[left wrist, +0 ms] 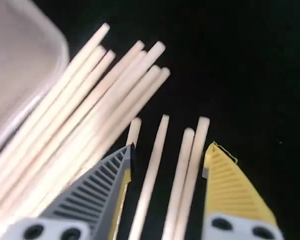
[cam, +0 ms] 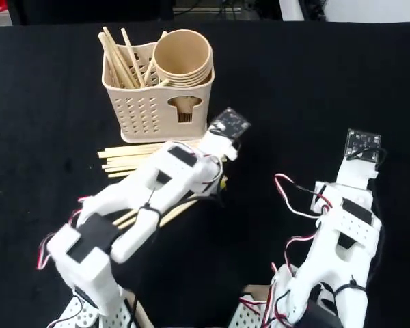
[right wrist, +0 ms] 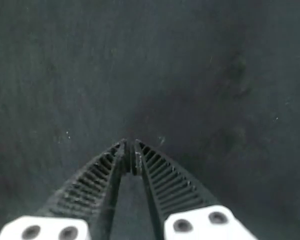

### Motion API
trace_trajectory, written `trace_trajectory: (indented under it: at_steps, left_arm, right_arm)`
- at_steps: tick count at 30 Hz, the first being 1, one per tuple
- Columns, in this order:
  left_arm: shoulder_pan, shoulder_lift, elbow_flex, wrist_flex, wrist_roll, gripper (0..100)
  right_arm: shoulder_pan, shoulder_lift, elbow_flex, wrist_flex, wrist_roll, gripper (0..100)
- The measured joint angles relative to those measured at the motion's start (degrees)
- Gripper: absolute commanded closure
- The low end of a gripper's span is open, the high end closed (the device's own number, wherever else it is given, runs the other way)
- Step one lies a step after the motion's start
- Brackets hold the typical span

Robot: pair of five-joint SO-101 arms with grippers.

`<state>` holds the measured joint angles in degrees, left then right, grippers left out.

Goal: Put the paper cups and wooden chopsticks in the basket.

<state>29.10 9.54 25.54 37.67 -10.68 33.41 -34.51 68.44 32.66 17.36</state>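
Overhead first. Basket [cam: 147, 113] sits at 11 o'clock on the black cloth [cam: 314, 89]. The paper cups [cam: 183, 58] are stacked inside it, with a bunch of standing chopsticks [cam: 119, 58] beside them. The loose chopsticks [cam: 126, 158] lie flat, just off the basket's 6 o'clock side. My left arm [cam: 150, 195] stretches over them. My right arm [cam: 348, 225] is parked at 4 o'clock, well apart from everything.

Left wrist. My left gripper [left wrist: 170, 150] is partly open, low over the loose chopsticks [left wrist: 105, 105], gripping nothing yet. Three sticks lie between the jaws. A fourth runs right alongside the grey finger, and the main bundle fans off toward the basket [left wrist: 20, 65].

Right wrist. My right gripper [right wrist: 130, 147] is clenched, tips touching, nothing held, over bare cloth.

Risks, as I judge them:
- Closing here may pinch the edge stick crookedly and flick it away.
- Round sticks could roll and slip from the grip.
- Long ends might swing into the basket on the lift.

No readable writing or labels.
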Motion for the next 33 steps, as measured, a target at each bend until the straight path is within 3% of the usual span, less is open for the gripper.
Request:
trace_trajectory:
  at_steps: [5,11,28,33]
  left_arm:
    - [0.09,3.52,-4.48,1.05,-6.86,76]
    - [-2.37,3.78,-8.88,5.01,-9.14,76]
    - [-3.52,10.46,-15.03,13.36,-6.15,77]
    - [-3.43,14.95,-21.63,19.08,-4.84,87]
  right_arm:
    - [-0.53,0.09,0.00,0.00,0.62,97.5]
    - [-1.85,0.09,0.00,0.00,0.62,97.5]
    - [-2.02,0.09,0.00,0.00,0.62,97.5]
    - [-2.02,0.09,0.00,0.00,0.62,97.5]
